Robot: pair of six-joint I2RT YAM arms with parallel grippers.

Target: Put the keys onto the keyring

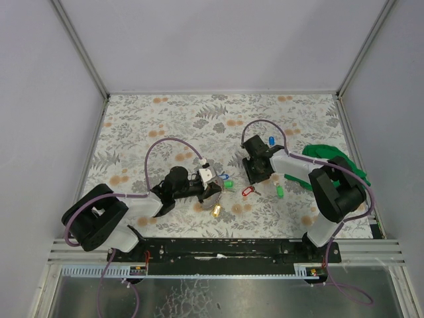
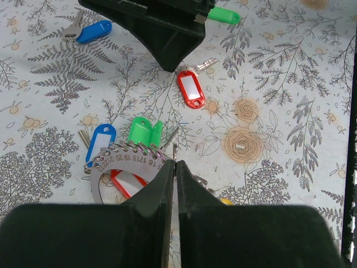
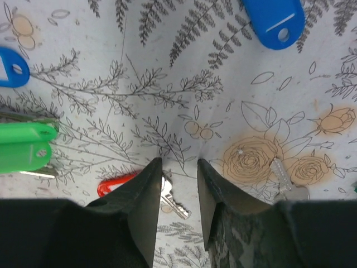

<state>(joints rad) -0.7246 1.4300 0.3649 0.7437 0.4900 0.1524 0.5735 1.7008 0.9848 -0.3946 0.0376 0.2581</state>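
My left gripper point(image 1: 213, 185) point(image 2: 175, 163) is shut on the thin wire of the keyring point(image 2: 176, 149). The keyring carries a numbered metal plate point(image 2: 120, 162) and blue, green, red and yellow tags, and it also shows in the top view point(image 1: 216, 200). My right gripper point(image 1: 255, 177) point(image 3: 177, 164) is open, low over the table. Its fingers are beside a red-tagged key point(image 1: 248, 191) point(image 2: 191, 88), whose tag point(image 3: 114, 184) sticks out to the left. A loose blue-tagged key point(image 1: 271, 140) point(image 3: 273, 22) and a green-tagged key point(image 1: 279, 192) point(image 2: 223, 15) lie nearby.
A green cloth point(image 1: 334, 162) lies at the right by the right arm. The floral table cover point(image 1: 165, 119) ends at white walls on three sides. The green-tagged key point(image 3: 284, 180) lies right of my right fingers.
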